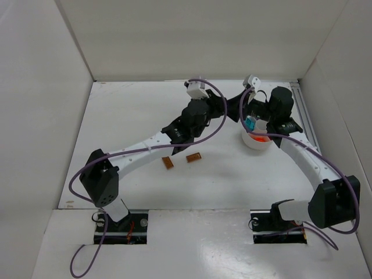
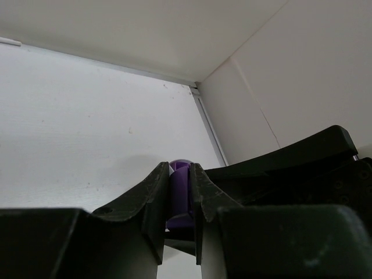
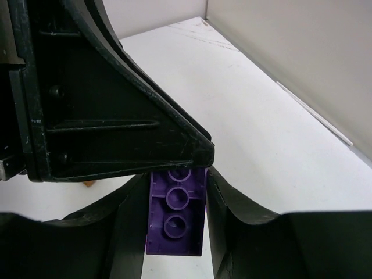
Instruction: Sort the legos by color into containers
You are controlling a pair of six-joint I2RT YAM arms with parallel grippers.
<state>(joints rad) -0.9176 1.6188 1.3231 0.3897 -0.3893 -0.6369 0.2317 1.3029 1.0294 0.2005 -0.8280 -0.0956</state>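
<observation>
Likely risk at hand-off: purple brick (image 2: pixel 180 195) dropped or twisted loose through early release or opposing pull. Left end effector (image 2: pixel 179 174) clamped on brick, arm stretched rightward over table (image 1: pixel 133 116). Right end effector (image 3: pixel 176 186) apparently closed on same brick, arm folded back beside white bowl (image 1: pixel 256 144).

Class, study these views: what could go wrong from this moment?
1. The left gripper and right gripper both seem clamped on one purple brick; a mistimed release could drop or fling it.
2. The nearby white bowl already holds pieces of differing colours; purple landing there worsens the sort.
</observation>
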